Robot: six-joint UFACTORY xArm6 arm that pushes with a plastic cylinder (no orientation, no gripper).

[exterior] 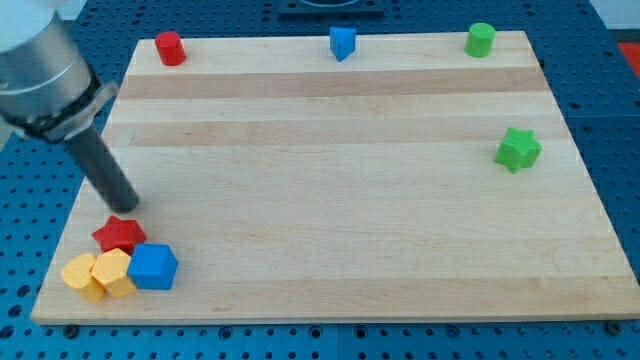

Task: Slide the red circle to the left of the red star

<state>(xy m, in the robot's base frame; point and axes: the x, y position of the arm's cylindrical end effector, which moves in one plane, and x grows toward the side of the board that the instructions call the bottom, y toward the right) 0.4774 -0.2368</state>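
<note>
The red circle [170, 47] is a short red cylinder at the board's top left corner. The red star [119, 234] lies near the bottom left corner, touching the blue cube [153, 266] and a yellow block [114, 271]. My tip [127, 205] stands just above the red star, very close to its top point, at the end of the dark rod that slants down from the view's upper left. The tip is far below the red circle.
A second yellow block [82, 276] sits at the far bottom left. A blue block [342, 42] is at top centre, a green cylinder [481, 39] at top right, a green star [518, 149] at right. The wooden board [330, 180] lies on a blue perforated table.
</note>
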